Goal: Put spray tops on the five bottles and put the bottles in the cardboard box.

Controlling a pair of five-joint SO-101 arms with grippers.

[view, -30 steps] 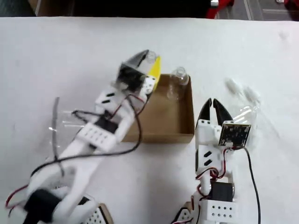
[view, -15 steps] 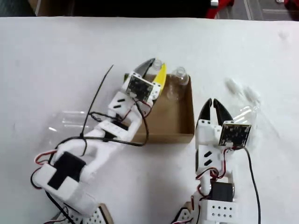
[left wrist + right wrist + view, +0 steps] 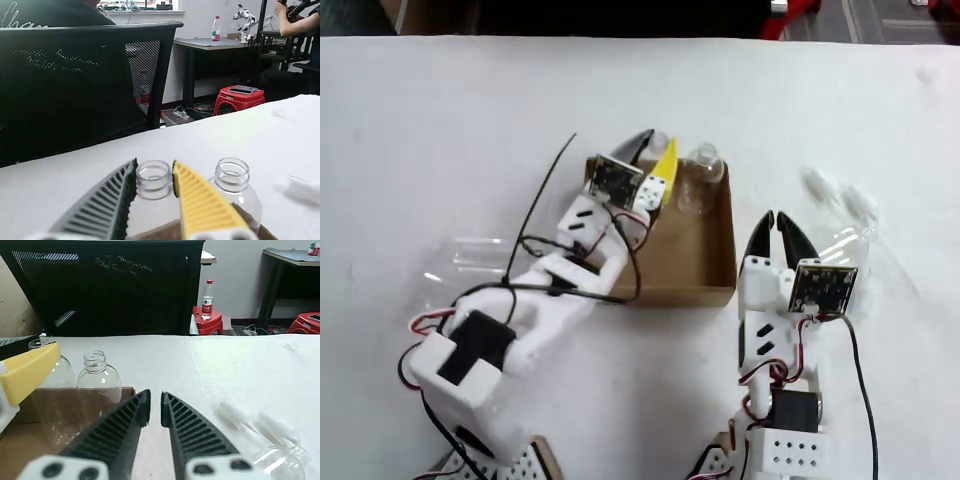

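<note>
My left gripper [image 3: 655, 160] is shut on the neck of a clear open-topped bottle [image 3: 153, 178], which sits between its grey and yellow fingers at the far left corner of the cardboard box [image 3: 692, 262]. A second uncapped bottle [image 3: 703, 162] stands in the box's far right corner, close beside the first [image 3: 232, 181]. My right gripper [image 3: 776, 222] rests just right of the box, its black fingers a narrow gap apart with nothing between them [image 3: 155, 410]. White spray tops [image 3: 838, 196] lie on the table beyond it, next to a lying bottle [image 3: 847, 241].
More clear bottles [image 3: 470, 256] lie on the white table left of the left arm. A black cable [image 3: 535, 205] loops up from that arm. The table's far edge faces a dark chair [image 3: 85, 75].
The left arm has changed posture, its elbow swinging in and its wrist turning. Its gripper has shifted slightly right over the box corner, still holding the bottle. The right arm has stayed still.
</note>
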